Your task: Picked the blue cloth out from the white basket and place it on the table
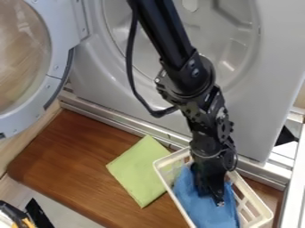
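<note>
The black gripper (212, 196) points down inside the white basket (260, 204), over the blue cloth. The blue cloth (205, 212) lies in the basket, bunched around the gripper's tip and spread toward the basket's near end. I cannot tell whether the gripper holds the cloth, as its tip sits against the fabric. The basket stands on the brown wooden table (77, 156), at its right part.
A green cloth (140, 169) lies flat on the table, left of the basket. Behind stands a grey machine (250, 111) with a round opening, its round door (56, 82) swung out at the left. A yellow and black object (18, 218) is at the lower left.
</note>
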`<control>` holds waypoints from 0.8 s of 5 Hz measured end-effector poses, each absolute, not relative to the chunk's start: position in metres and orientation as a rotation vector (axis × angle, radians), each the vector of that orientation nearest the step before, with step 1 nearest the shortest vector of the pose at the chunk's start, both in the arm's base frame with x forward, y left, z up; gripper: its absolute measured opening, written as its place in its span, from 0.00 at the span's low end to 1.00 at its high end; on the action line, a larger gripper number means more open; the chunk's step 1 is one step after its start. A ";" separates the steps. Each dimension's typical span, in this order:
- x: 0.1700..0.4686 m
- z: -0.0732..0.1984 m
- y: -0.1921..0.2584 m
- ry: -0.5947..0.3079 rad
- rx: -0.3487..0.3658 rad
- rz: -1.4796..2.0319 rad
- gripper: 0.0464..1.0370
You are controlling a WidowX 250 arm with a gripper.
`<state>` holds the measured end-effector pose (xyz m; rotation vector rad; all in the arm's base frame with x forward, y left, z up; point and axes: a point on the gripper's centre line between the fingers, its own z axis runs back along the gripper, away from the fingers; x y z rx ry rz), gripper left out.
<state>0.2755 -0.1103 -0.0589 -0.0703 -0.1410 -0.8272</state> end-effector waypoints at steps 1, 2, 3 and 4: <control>0.273 -0.058 -0.108 -0.131 -0.062 -0.825 0.01; 0.273 -0.038 -0.104 -0.167 -0.039 -0.826 0.01; 0.278 -0.013 -0.098 -0.217 -0.017 -0.811 0.01; 0.280 0.022 -0.090 -0.289 -0.001 -0.780 0.01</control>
